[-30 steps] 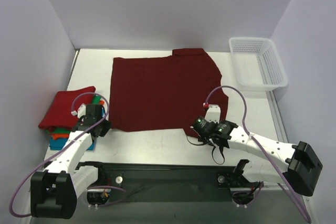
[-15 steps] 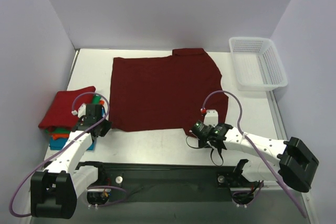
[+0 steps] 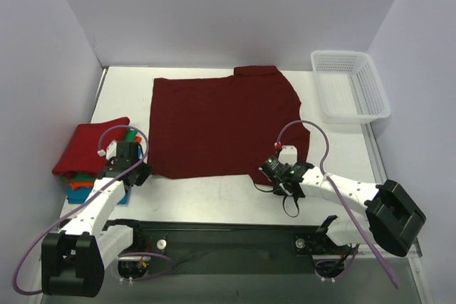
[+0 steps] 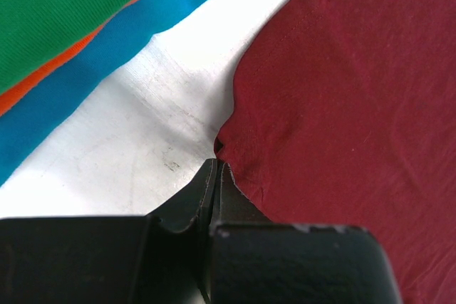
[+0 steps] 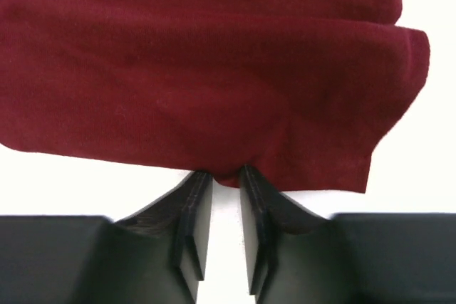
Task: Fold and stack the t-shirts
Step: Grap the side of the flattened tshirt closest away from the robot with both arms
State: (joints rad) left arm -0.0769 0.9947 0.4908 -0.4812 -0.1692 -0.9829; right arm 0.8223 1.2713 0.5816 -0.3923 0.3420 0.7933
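A dark maroon t-shirt (image 3: 224,122) lies spread flat on the table. My left gripper (image 3: 139,174) is at its near left corner. In the left wrist view that gripper (image 4: 216,165) is shut, with the puckered corner of the maroon cloth (image 4: 342,105) at its tips. My right gripper (image 3: 269,169) is at the shirt's near right hem. In the right wrist view that gripper (image 5: 224,176) shows a narrow gap, and a small bulge of maroon hem (image 5: 214,69) dips between the tips.
A stack of folded shirts (image 3: 89,151) with bright red on top sits at the left edge. Its green (image 4: 57,5), orange (image 4: 71,62) and blue (image 4: 107,62) layers show beside the left gripper. A white mesh basket (image 3: 349,83) stands at the far right.
My right gripper has slid forward and left to the shirt's hem, and its jaws have narrowed around the hem edge. The left arm and the shirt have not moved.
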